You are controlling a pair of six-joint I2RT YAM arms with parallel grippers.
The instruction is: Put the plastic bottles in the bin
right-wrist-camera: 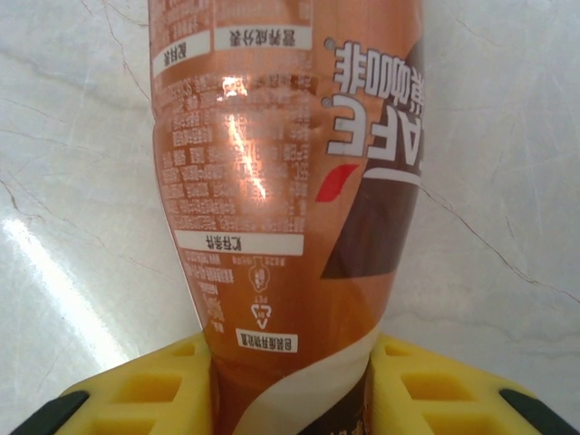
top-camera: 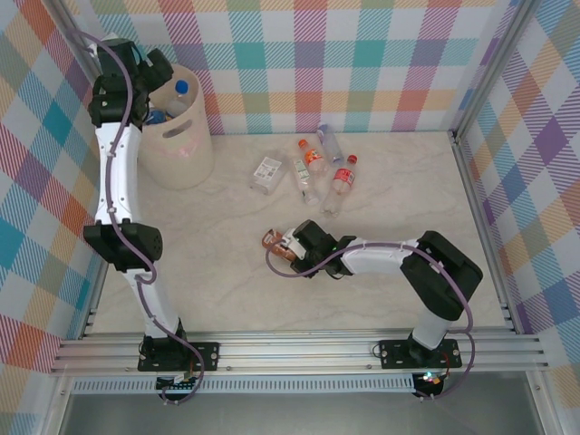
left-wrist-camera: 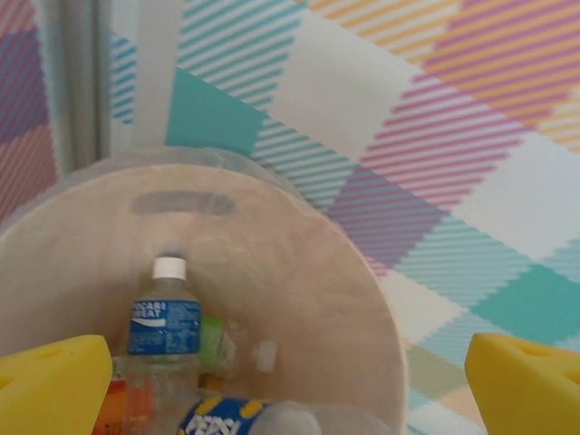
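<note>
Plastic bottles (top-camera: 317, 168) lie loose at upper centre of the table (top-camera: 227, 299). A brown coffee bottle (right-wrist-camera: 290, 181) lies mid-frame, with the right gripper (right-wrist-camera: 290, 399) closed round its narrower part. It looks light, thin-walled and slick, so it would likely dent; a gentle mid-body grip suits it. The left gripper (left-wrist-camera: 290, 390) hangs wide open and empty above the bin (left-wrist-camera: 299, 263), upper left. Its wrist view reveals bottles inside, including a blue-labelled bottle (left-wrist-camera: 164, 326).
</note>
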